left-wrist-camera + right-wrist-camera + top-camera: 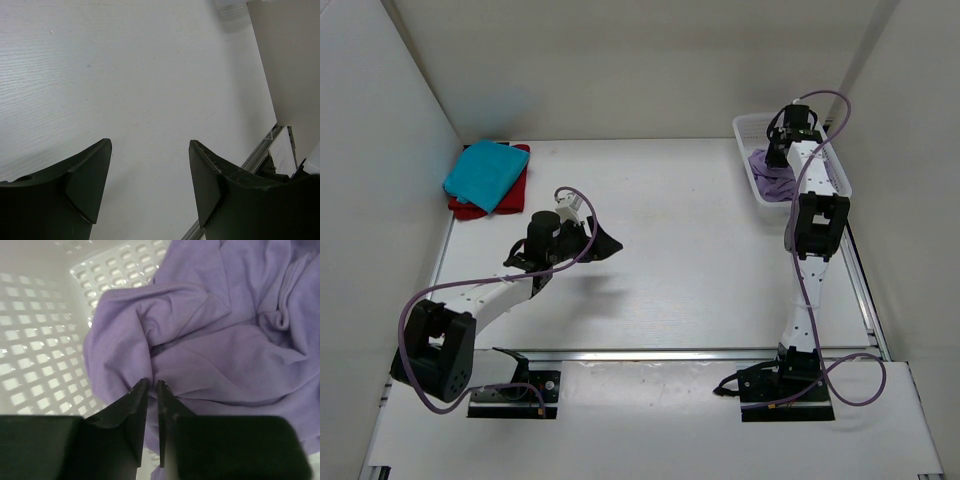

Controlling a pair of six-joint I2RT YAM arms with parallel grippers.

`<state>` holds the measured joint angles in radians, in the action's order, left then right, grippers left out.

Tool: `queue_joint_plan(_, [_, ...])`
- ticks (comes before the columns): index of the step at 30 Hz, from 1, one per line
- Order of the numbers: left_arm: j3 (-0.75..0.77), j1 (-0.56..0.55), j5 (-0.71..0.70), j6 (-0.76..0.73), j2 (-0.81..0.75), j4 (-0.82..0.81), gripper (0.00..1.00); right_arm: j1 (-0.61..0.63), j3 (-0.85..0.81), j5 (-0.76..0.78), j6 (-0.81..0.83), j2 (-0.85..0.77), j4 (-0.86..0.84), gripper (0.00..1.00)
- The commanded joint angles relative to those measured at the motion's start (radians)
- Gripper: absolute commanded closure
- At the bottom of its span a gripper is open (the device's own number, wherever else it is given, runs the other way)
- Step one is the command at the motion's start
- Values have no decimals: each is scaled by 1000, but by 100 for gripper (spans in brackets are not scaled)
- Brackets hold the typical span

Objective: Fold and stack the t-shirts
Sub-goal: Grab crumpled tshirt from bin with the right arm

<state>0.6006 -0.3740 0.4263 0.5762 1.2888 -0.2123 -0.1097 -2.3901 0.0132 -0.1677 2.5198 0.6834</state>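
So, biggest thing first: the white table (700, 250) takes up pretty much the whole top view, with walls on three sides.

Next is the white lattice basket (744, 150), sitting in the far right corner of the table. The lavender t-shirt (225, 340) is crumpled up inside it, all bunched folds, lying against the basket floor and the perforated wall.

Over in the far left corner is the little stack. The teal t-shirt (485, 175) is folded and lies on top of the red t-shirt (470, 208), which only peeks out along the near edge and at the far right corner. That pile is close to my left arm but well apart from my right arm.

My left gripper (150, 145) hangs over bare tabletop left of the middle, near the stack but not touching it. The jaws are spread wide with nothing between them, just white table.

My right gripper (152, 385) is reached down into the basket. The fingers are nearly together with only a thin slit, and the tips sit right at a fold of the lavender cloth. Honestly can't tell whether any fabric is actually pinched in there or if I'm just touching it.
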Motion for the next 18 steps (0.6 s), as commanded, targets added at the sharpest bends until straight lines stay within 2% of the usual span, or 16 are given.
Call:
queue_joint_plan(1, [-7, 3, -1, -4, 4, -30, 27, -2, -53, -7, -12, 25, -2, 89])
queue_joint_plan(2, [-2, 7, 3, -3, 1, -29, 27, -2, -55, -6, -10, 27, -2, 83])
queue_joint_plan(3, [2, 0, -4, -1, 12, -27, 27, -5, -55, 10, -1, 24, -2, 72])
queue_joint_plan(5, [-1, 3, 5, -7, 15, -32, 27, 4, -44, 16, 16, 20, -10, 61])
queue_joint_plan(7, [-7, 3, 9, 4, 12, -38, 27, 4, -26, 8, 20, 17, -2, 58])
queue_joint_plan(8, [-15, 6, 2, 7, 12, -42, 27, -2, -26, 2, 19, 30, 1, 60])
queue_joint_plan(10, [-15, 3, 6, 4, 7, -38, 27, -5, -47, -37, 11, 51, 14, 70])
queue_joint_plan(12, [-19, 7, 6, 4, 12, -38, 28, -15, -76, -18, -15, 56, 27, 97])
queue_joint_plan(13, [-13, 9, 2, 4, 12, -36, 28, -15, -86, -30, -21, 50, 24, 100])
queue_joint_plan(18, [16, -2, 5, 10, 27, -27, 28, -4, -132, -62, -44, -56, 16, 100])
